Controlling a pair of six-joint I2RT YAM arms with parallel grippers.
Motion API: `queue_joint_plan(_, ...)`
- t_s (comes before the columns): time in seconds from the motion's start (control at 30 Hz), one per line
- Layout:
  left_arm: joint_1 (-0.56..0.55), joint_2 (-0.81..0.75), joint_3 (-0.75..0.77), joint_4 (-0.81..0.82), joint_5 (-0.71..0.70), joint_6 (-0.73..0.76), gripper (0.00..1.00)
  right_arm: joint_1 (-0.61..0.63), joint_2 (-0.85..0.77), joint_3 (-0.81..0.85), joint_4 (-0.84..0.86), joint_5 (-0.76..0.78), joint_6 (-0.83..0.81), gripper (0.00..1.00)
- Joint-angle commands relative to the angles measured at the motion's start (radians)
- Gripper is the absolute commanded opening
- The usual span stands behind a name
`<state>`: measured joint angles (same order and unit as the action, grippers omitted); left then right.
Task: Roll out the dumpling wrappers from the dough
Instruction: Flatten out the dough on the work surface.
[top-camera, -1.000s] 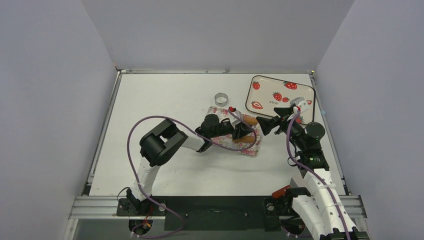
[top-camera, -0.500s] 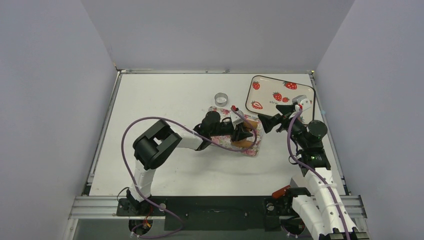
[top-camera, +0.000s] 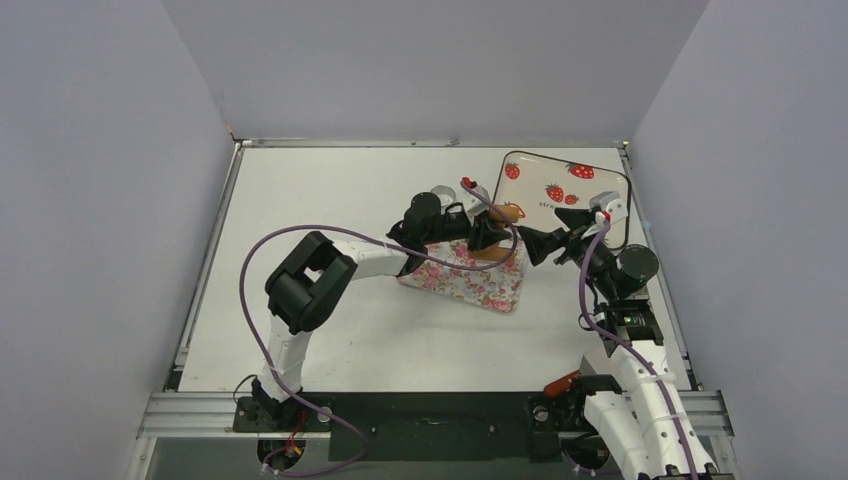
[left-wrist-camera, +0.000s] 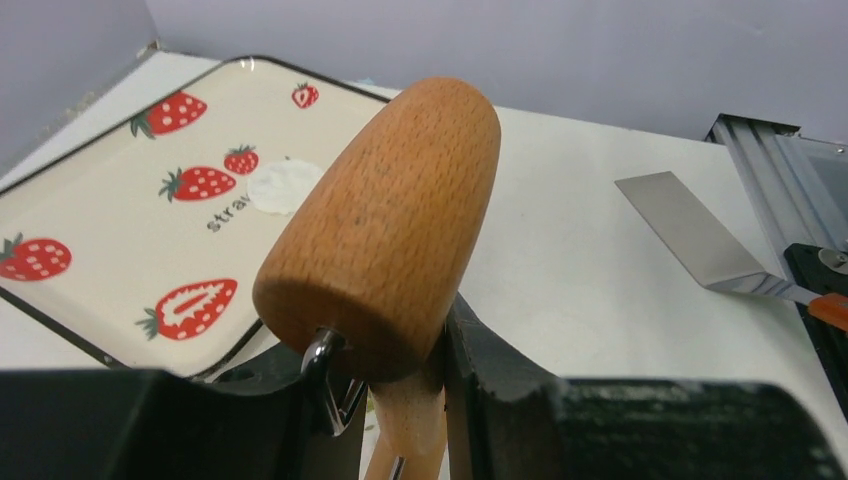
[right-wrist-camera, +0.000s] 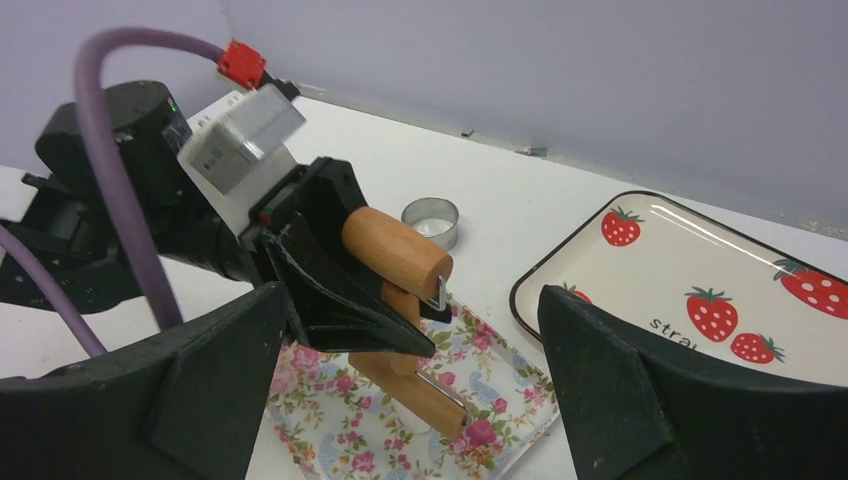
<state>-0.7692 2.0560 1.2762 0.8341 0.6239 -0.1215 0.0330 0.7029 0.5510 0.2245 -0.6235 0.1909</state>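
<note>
Floral tray (top-camera: 440, 283), nearest the arm bases, lies mid-surface with bare white surface (top-camera: 320, 190) open to its left and along its near side. That side offers the freest room for moving. The dough cannot be made out on the tray. A pale fleck under the roller's lower drum in the right wrist view is too small to identify.

Left tool (left-wrist-camera: 408, 415) is clamped on the slim neck of the wooden roller (left-wrist-camera: 390, 225), with the lower drum down on the floral tray. This looks like a pressing pose rather than a carrying one. The grip on the neck leaves the drum free to turn.

Right tool (top-camera: 537, 246) hangs just off the tray's right corner, its fingers spread wide and empty. It faces the roller, probably on standby to steady or receive something. The gap between the two tools is narrow, so any rightward swing of the roller risks contact.

Metal ring (right-wrist-camera: 431, 222) stands just beyond the floral tray. The spatula (left-wrist-camera: 690, 235) lies flat on the surface nearby.

Strawberry tray (top-camera: 540, 168) sits in the far right corner, close to the surface's edges. It holds one finished dumpling wrapper (left-wrist-camera: 283, 186), a thin white disc among the printed berries, with room left for more.
</note>
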Motion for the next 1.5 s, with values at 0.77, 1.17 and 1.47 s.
queue_joint_plan(0.77,-0.040,0.107,0.032,-0.022,-0.280,0.072,0.00,-0.027,0.025,0.025,0.021,0.003,-0.027,0.91)
queue_joint_plan(1.17,-0.086,0.101,0.019,-0.145,-0.450,0.002,0.00,-0.030,-0.026,0.032,0.000,-0.011,-0.023,0.91)
queue_joint_plan(1.47,-0.072,0.124,-0.075,0.011,-0.354,-0.083,0.00,-0.069,-0.055,0.038,-0.072,-0.008,0.018,0.91)
